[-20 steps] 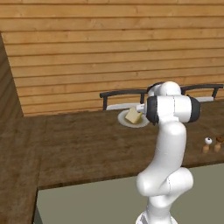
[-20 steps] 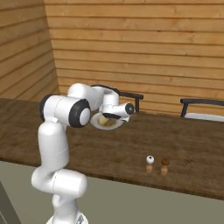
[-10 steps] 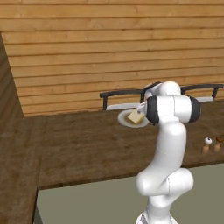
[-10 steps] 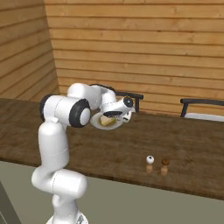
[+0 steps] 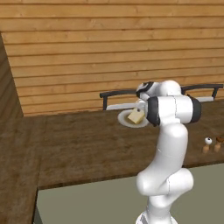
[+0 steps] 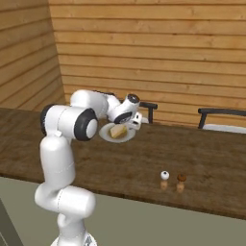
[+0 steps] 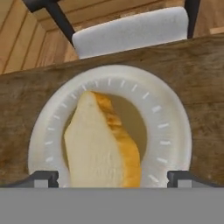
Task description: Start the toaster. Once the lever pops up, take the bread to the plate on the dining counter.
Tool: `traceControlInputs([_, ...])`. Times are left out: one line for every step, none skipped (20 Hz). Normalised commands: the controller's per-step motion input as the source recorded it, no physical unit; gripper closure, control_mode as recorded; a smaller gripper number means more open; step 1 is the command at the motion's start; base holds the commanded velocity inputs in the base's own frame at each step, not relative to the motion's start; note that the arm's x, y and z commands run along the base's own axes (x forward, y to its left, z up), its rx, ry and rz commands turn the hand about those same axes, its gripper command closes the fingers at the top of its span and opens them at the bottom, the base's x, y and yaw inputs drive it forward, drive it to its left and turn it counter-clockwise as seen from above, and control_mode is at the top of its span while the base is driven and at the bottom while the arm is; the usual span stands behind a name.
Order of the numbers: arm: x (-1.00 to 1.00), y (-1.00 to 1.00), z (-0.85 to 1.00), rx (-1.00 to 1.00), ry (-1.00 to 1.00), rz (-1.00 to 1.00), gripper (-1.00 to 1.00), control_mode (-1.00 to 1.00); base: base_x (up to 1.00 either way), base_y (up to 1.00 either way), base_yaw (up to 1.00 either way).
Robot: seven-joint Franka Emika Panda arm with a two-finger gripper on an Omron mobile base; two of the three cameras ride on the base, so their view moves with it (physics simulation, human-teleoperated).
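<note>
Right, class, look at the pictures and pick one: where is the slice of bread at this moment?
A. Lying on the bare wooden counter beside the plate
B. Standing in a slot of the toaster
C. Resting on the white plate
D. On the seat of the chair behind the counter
C: the hand view shows the bread sitting inside the rim of the plate, which stands on the counter.

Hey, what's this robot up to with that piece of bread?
The white robot arm is reaching over the dining counter to an off-white plate. The bread lies on the plate, and the gripper hovers right above it with its fingers spread wide on either side, not squeezing it. So the slice looks delivered. Two small shakers stand further along the counter.
</note>
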Motion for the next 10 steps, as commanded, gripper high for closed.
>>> traceControlInputs([0.00, 0.10, 0.51, -0.17, 0.07, -0.02, -1.00, -1.00, 0.00, 0.00, 0.00])
traceControlInputs([0.00, 0.09, 0.66, -0.15, 0.01, -0.01, -1.00, -1.00, 0.00, 0.00, 0.00])
traceControlInputs([0.00, 0.09, 0.67, -0.15, 0.00, 0.00, -1.00, -1.00, 0.00, 0.00, 0.00])
traceControlInputs([-0.03, 0.08, 0.65, -0.17, 0.00, 0.00, -1.00, -1.00, 0.00, 0.00, 0.00])
traceControlInputs([-0.09, 0.06, 0.64, -0.16, 0.00, -0.01, -1.00, -1.00, 0.00, 0.00, 0.00])
traceControlInputs([-0.15, 0.06, 0.56, -0.16, 0.00, 0.00, -1.00, -1.00, 0.00, 0.00, 0.00])
traceControlInputs([-0.20, 0.03, 0.52, -0.16, 0.00, 0.00, -1.00, -1.00, 0.00, 0.00, 0.00])
traceControlInputs([-0.22, 0.03, 0.44, -0.17, 0.00, 0.00, -1.00, -1.00, 0.00, 0.00, 0.00])
traceControlInputs([-0.31, 0.01, 0.42, -0.19, 0.00, 0.00, -1.00, -1.00, 0.00, 0.00, 0.00])
traceControlInputs([-0.49, 0.00, 0.49, -0.17, -0.03, 0.00, -1.00, -1.00, 0.00, 0.00, 0.00])
